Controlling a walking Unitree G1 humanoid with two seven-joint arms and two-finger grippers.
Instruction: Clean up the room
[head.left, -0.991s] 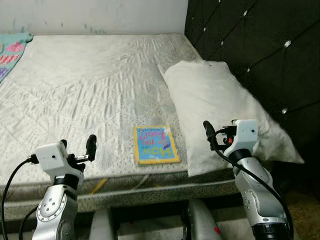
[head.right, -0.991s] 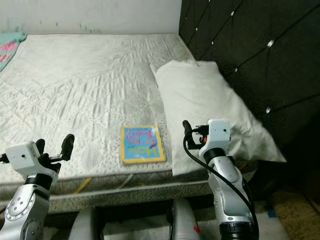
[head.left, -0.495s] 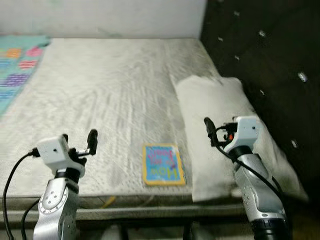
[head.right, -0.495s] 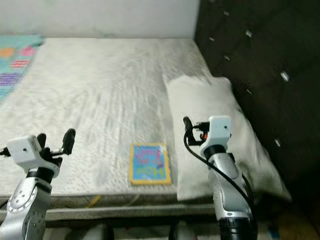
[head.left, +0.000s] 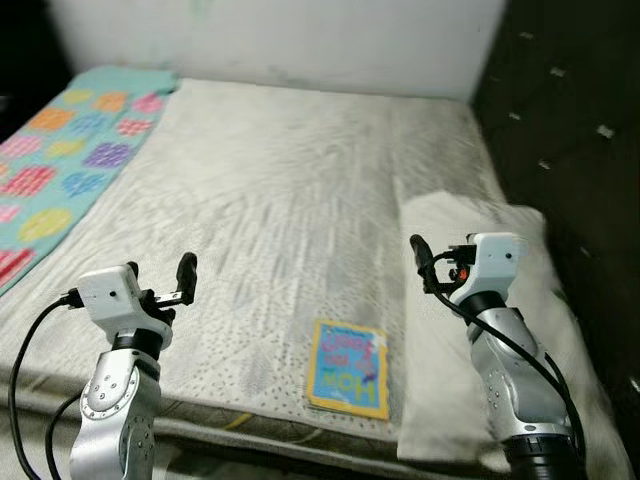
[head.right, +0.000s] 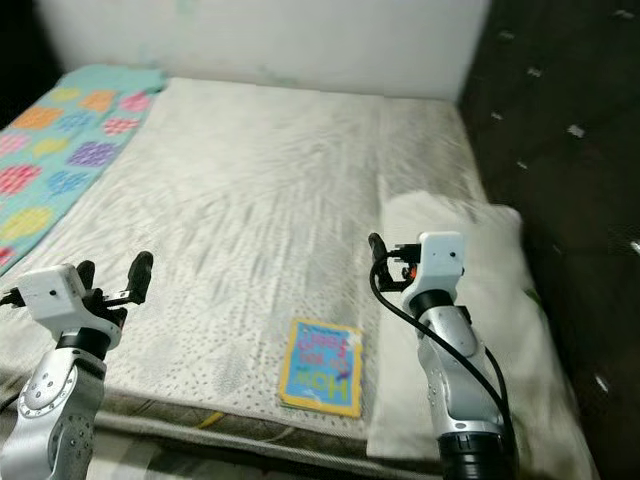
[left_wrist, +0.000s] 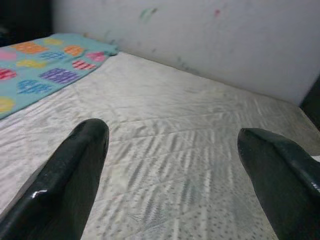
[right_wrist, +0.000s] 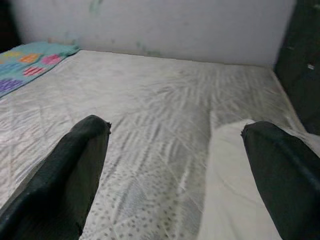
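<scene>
A thin book (head.left: 348, 367) with a blue and yellow cover lies flat near the front edge of the bare white mattress (head.left: 280, 200). Right of it a white pillow (head.left: 437, 372) lies along the dark headboard side. My left gripper (head.right: 113, 275) is held open over the mattress's front left part, well left of the book, with nothing between its fingers (left_wrist: 80, 165). To the right of the book, my right gripper (right_wrist: 175, 127) stands open and empty above the pillow's inner edge (right_wrist: 250, 200).
A teal blanket (head.left: 70, 150) with coloured spots covers the mattress's far left side. A dark tufted headboard (head.left: 570, 110) rises on the right and a pale wall (head.left: 280, 40) stands behind the bed. The broad middle of the mattress is bare.
The whole view has swung left and lifted, so the teal blanket takes up more of the left and the book sits lower right. Both arms keep the same open pose.
</scene>
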